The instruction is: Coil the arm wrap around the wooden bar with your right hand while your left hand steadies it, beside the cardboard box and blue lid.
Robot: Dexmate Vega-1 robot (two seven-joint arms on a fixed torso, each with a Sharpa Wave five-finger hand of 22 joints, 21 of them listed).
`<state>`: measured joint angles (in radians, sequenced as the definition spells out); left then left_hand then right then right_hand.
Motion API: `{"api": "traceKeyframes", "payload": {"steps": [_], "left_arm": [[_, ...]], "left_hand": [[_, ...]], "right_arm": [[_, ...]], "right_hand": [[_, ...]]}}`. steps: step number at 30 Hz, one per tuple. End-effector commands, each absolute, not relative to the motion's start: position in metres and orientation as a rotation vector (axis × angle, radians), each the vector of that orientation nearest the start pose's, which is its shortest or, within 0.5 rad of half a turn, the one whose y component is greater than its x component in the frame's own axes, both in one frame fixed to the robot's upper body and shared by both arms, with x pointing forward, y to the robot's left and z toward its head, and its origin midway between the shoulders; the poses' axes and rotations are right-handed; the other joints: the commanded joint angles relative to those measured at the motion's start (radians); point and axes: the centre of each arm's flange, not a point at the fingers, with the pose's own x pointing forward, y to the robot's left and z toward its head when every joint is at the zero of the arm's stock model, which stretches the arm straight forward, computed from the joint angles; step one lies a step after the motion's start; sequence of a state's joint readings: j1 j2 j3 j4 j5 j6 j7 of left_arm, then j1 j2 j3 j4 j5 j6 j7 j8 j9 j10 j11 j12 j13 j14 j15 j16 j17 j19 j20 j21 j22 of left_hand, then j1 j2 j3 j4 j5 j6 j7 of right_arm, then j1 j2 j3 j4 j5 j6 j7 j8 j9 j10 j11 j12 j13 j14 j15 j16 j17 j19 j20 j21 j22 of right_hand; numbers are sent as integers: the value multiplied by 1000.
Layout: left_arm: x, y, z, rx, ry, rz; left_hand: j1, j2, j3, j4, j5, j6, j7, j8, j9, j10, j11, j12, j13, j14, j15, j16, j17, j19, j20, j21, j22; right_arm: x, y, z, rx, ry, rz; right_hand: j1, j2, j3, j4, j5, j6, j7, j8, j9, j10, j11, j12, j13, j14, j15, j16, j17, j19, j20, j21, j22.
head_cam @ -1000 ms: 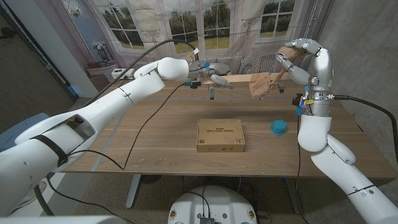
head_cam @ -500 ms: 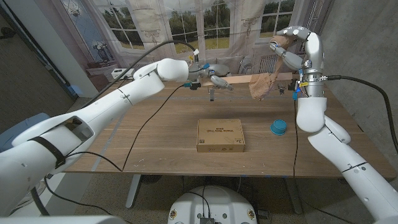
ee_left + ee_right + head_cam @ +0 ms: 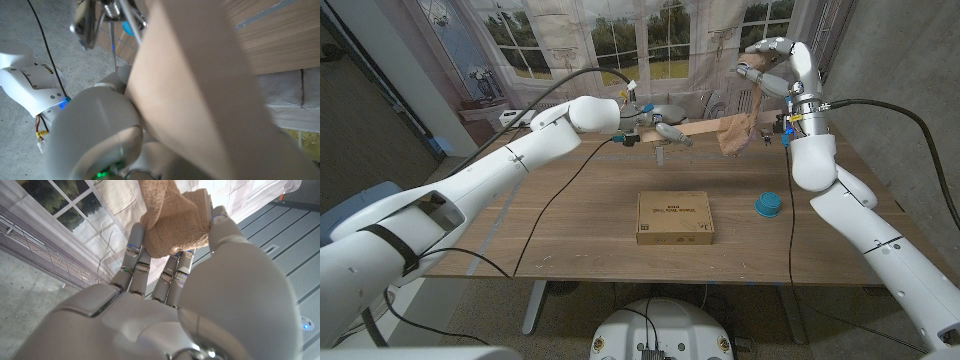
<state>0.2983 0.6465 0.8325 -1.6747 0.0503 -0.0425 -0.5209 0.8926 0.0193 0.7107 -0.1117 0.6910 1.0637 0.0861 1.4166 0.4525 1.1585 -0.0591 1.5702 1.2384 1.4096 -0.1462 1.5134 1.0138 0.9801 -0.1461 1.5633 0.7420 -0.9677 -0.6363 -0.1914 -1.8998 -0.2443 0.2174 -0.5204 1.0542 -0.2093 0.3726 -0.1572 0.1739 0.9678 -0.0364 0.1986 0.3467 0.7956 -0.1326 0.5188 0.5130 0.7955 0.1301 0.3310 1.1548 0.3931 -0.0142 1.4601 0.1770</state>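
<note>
On the wooden table (image 3: 570,215), toward twelve o'clock, the pale wooden bar (image 3: 705,126) is gripped by the left hand (image 3: 660,128) while the tan fabric arm wrap (image 3: 738,132) is held high by the right hand (image 3: 775,62), mid-coil; another turn over the bar is judged next.

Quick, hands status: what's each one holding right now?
Left hand: gripping the wooden bar.
Right hand: holding the free end of the arm wrap, raised above the bar.

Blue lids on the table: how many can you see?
1. The blue lid sits on the table's right side, just right of the cardboard box. Nothing suggests another, though the box could hide one.
</note>
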Motion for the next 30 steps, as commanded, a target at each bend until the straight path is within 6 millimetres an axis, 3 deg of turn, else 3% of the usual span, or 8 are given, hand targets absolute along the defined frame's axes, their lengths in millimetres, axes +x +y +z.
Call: {"api": "traceKeyframes", "payload": {"steps": [1,5,9,14,15,17,19,30], "left_arm": [[563,67,129,1292,-732,-776],[561,66,130,1293,-739,-775],[561,64,130,1294,-743,-776],[559,62,131,1296,-748,-777],[559,62,131,1296,-748,-777],[558,61,131,1296,-749,-775],[558,61,131,1295,-749,-774],[557,58,132,1296,-751,-774]], "left_hand": [[-2,12,4,0,-4,-33,28,4,3,3,-8,6,5,3,-12,-1,1,9,-31,-2,1],[-2,13,5,0,-5,-36,27,5,7,1,-7,6,5,2,-12,-3,-1,8,-31,-1,1],[-2,14,5,-1,-6,-33,28,3,1,1,-7,6,5,2,-13,-1,2,6,-31,4,11],[-2,15,5,-1,-7,-35,27,4,3,0,-6,6,5,2,-12,-4,-3,5,-32,4,16],[-2,15,5,-1,-8,-34,29,2,0,0,-8,6,5,2,-13,-2,1,5,-32,3,14],[-3,16,6,-2,-9,-39,25,7,10,-1,-9,6,5,-1,-13,-2,1,5,-31,-3,6],[-3,16,6,-2,-9,-38,26,5,6,-2,-9,6,5,0,-13,-1,2,6,-32,2,13],[-5,17,6,-2,-12,-33,27,3,0,1,-8,7,5,3,-14,-3,1,5,-33,1,12]], "right_arm": [[496,-266,131,-708,-1153,-235],[498,-265,131,-746,-1109,-215],[499,-262,133,-812,-1051,-192],[501,-260,132,-843,-1020,-182],[501,-260,131,-839,-1020,-187],[501,-261,130,-835,-1018,-198],[502,-263,130,-834,-1010,-197],[508,-266,126,-881,-936,-201]], "right_hand": [[330,329,4,2,3,-125,-39,-35,-29,117,98,-8,-4,436,-355,0,13,-34,-161,8,3],[330,324,4,4,6,-324,-117,-40,-81,122,99,-6,0,441,-354,3,23,-32,-163,11,2],[326,324,3,7,6,-380,-123,-36,-97,119,100,-10,-4,440,-354,1,24,-35,-163,10,1],[325,321,3,6,5,-604,-178,-34,-145,128,102,-18,-16,442,-354,-7,22,-33,-164,9,2],[325,321,3,6,5,-604,-180,-30,-146,128,104,-19,-18,442,-354,-8,20,-33,-165,10,2],[323,332,8,10,5,-381,-79,43,-149,109,104,-22,-17,437,-356,-31,-1,-39,-164,4,1],[326,336,12,7,6,-256,-25,67,-146,105,98,-18,-15,434,-357,-37,2,-43,-164,4,2],[289,315,-8,15,3,-215,-1,40,-138,41,112,-45,-35,384,-363,-110,-70,-54,-144,0,0]]}}
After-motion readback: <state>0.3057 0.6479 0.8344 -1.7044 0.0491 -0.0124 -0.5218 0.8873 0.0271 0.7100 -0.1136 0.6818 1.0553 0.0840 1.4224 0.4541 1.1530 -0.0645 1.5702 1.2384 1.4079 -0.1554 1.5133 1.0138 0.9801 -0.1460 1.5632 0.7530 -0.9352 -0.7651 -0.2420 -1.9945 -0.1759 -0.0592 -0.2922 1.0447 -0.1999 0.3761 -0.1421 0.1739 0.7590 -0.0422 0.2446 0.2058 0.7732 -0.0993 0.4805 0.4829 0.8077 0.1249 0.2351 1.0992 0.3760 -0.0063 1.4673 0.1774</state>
